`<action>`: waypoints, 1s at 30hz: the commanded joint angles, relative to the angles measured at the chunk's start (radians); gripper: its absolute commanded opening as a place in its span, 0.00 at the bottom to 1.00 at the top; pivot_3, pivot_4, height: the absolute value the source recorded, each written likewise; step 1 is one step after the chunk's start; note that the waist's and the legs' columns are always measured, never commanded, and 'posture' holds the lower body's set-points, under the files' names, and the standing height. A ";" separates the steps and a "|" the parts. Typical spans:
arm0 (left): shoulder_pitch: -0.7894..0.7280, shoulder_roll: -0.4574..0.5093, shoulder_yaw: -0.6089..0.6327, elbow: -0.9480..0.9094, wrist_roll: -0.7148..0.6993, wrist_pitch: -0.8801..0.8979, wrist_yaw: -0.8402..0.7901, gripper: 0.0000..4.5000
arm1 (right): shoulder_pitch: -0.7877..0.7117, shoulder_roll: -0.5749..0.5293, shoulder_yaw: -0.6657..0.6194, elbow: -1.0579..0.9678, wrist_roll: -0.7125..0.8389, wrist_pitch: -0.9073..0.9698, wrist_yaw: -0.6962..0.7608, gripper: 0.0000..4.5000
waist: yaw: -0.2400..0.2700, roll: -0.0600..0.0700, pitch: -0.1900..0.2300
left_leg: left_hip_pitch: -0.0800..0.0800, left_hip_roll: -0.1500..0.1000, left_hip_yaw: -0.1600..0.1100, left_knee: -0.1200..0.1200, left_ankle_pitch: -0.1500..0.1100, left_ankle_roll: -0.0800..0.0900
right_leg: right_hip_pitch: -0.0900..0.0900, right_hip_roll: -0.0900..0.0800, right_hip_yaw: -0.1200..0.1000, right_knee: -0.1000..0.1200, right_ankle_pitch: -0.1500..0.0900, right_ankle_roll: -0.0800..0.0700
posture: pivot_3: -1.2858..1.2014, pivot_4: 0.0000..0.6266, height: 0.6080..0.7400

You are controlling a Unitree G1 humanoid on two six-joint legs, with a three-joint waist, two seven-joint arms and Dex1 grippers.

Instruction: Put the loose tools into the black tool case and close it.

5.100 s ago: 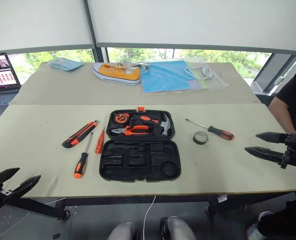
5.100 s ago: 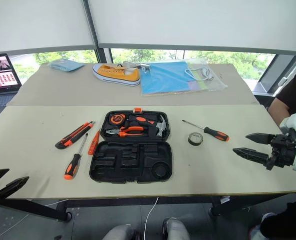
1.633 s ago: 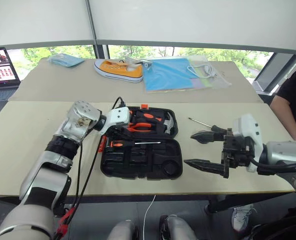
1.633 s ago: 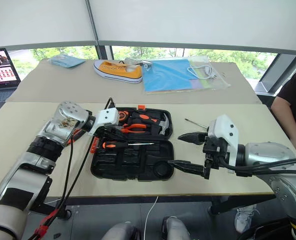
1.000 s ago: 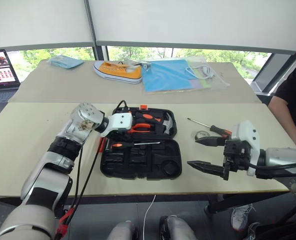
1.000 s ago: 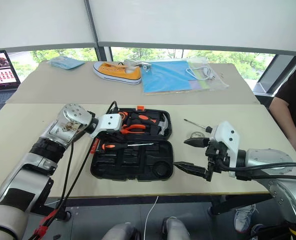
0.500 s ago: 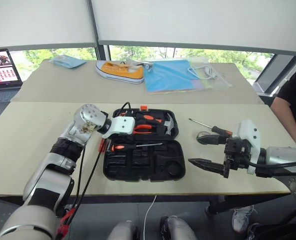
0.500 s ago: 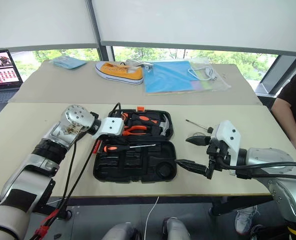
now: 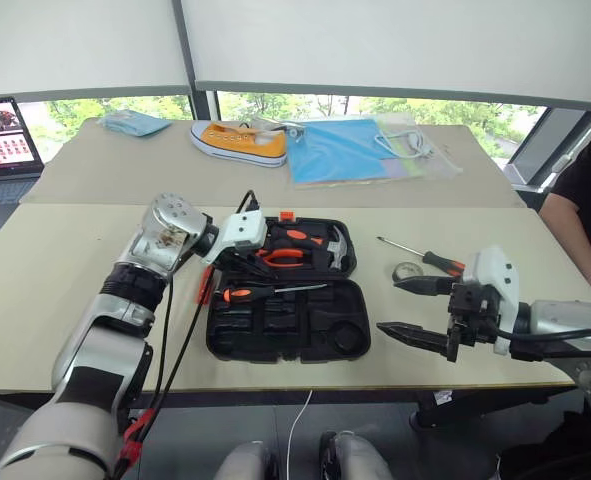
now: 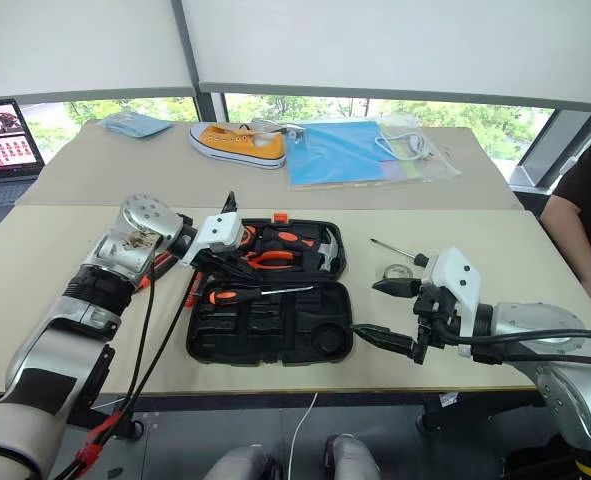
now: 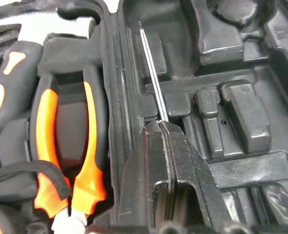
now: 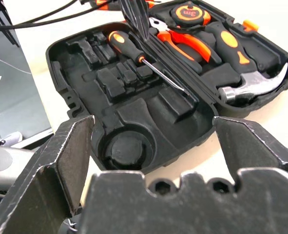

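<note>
A black tool case (image 9: 287, 300) lies open mid-worktop (image 9: 55, 290), one long screwdriver (image 10: 250, 292) already across its near half. The left claw (image 10: 227, 262), pinched shut and empty, hovers over the case's left end; the right claw (image 9: 415, 308) gapes wide near the case's right end. Far right lie a second screwdriver (image 9: 427, 256) and a small tape roll (image 9: 408, 270). Light and stiff, the screwdriver likely grips best at its rubbery handle; its thin shaft looks slippery.

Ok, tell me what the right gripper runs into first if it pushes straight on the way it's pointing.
Most likely the black tool case. The right gripper stands open and aims across the table at the case's near half; its wrist view frames the round recess between the fingers. Depth is hard to judge, so it could clip the case's rim first.
</note>
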 commanded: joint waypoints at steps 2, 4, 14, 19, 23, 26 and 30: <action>0.024 0.001 -0.036 -0.014 0.046 -0.094 0.024 0.01 | 0.000 0.000 -0.038 -0.039 0.006 -0.017 -0.010 1.00 | 0.000 0.000 0.000 | 0.000 0.000 0.000 0.000 0.000 0.000 | 0.000 0.000 0.000 0.000 0.000 0.000 | 0.52 0.24 0.84; 0.030 -0.005 -0.062 0.013 0.087 -0.144 0.065 0.01 | 0.000 0.001 -0.042 -0.038 0.008 -0.014 -0.013 1.00 | 0.000 0.000 0.000 | 0.000 0.000 0.000 0.000 0.000 0.000 | 0.000 0.000 0.000 0.000 0.000 0.000 | 0.52 0.24 0.84; 0.021 -0.014 -0.056 0.068 0.101 -0.189 0.116 0.01 | 0.022 0.004 -0.060 -0.042 0.004 -0.009 -0.046 1.00 | 0.005 0.000 0.000 | 0.002 0.000 0.000 0.001 0.000 0.000 | 0.002 -0.003 0.000 0.000 0.001 0.001 | 0.52 0.24 0.84; 0.021 0.027 0.139 -0.078 -0.148 0.081 0.060 0.21 | 0.071 -0.028 -0.169 -0.020 0.017 0.049 -0.079 1.00 | 0.001 0.000 0.000 | 0.000 0.000 0.000 0.001 0.000 0.000 | 0.000 -0.003 -0.001 0.001 0.000 0.002 | 0.52 0.24 0.84; 0.086 0.076 0.263 -0.285 -0.302 0.271 0.085 0.53 | 0.083 -0.086 -0.213 0.068 -0.056 0.050 -0.089 1.00 | -0.009 0.000 0.000 | -0.002 0.000 0.000 0.001 0.000 0.000 | -0.002 -0.002 -0.002 0.001 0.001 0.001 | 0.52 0.24 0.84; 0.173 0.162 0.287 -0.486 -0.391 0.414 0.042 0.79 | 0.004 -0.176 -0.140 0.270 -0.182 -0.028 -0.050 1.00 | -0.021 0.001 0.000 | 0.001 -0.001 0.000 0.000 0.000 0.000 | 0.000 -0.002 -0.002 0.000 0.001 0.001 | 0.52 0.24 0.84; 0.218 0.195 0.301 -0.622 -0.484 0.567 0.072 0.99 | -0.232 -0.210 0.078 0.548 -0.353 -0.105 -0.009 1.00 | -0.027 0.002 0.001 | 0.001 -0.001 0.001 0.001 0.000 -0.001 | 0.001 -0.003 -0.002 0.000 0.000 0.001 | 0.52 0.24 0.84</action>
